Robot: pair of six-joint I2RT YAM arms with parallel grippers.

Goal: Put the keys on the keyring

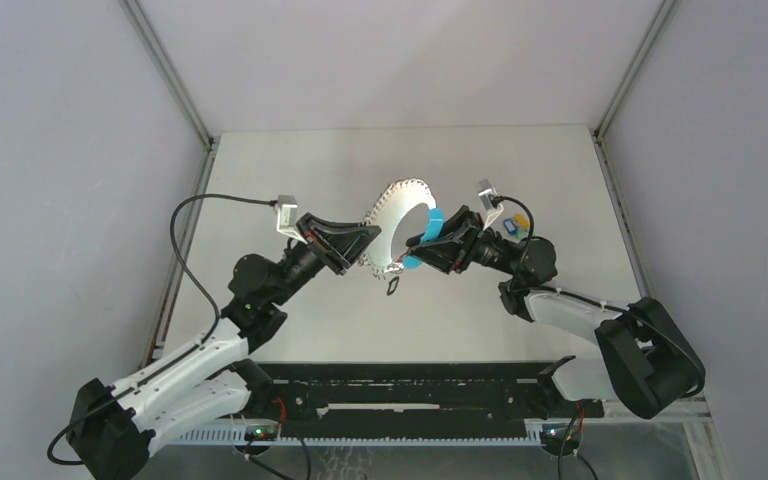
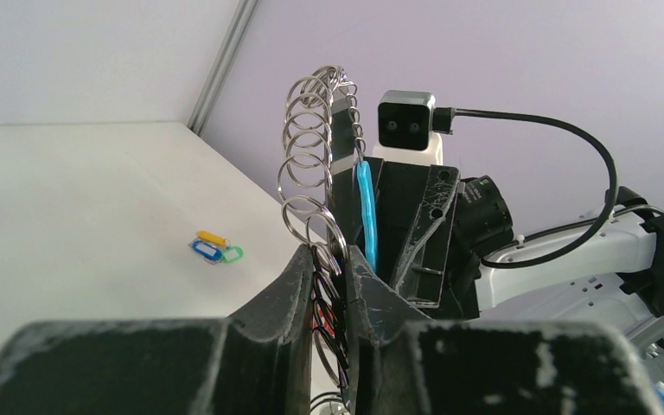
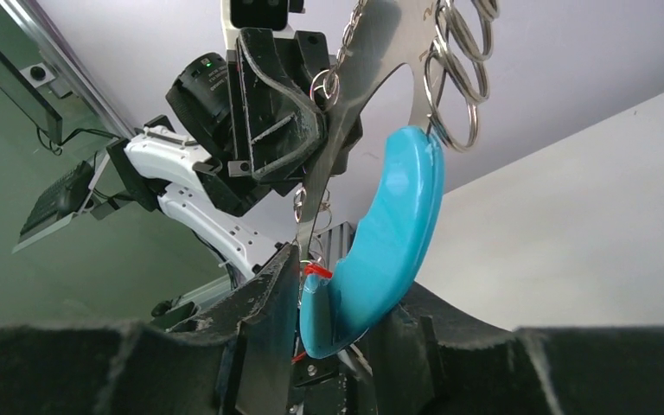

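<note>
Table [image 1: 290, 170]: one, white. Two arms meet over its middle.
Keyring [image 1: 388, 205]: one, off the surface, held up on edge between the two pincers, flat metal plate with a big hole.
Left gripper [image 1: 360, 245]: narrow, clamped on the keyring's left rim. The left wrist view shows the plate edge and wire loops pinched between the fingers [image 2: 298, 290].
Right gripper [image 3: 328, 298]: closed to a medium gap on the keyring's right side. The metal plate sits against one finger and the cyan piece [image 3: 398, 216] fills the rest of the gap.
Cyan piece: one, curved, fixed along the plate's right side as its grip.
Wire loops [image 2: 304, 160]: a row along the rim. They overlap, so I can't count them.
Red tag [image 3: 314, 271]: one, at the base of the cyan piece.
Keys [image 2: 214, 248]: three (yellow, blue, green), bunched on the table toward its right edge, behind the right wrist, well apart from both pincers and from the keyring.
</note>
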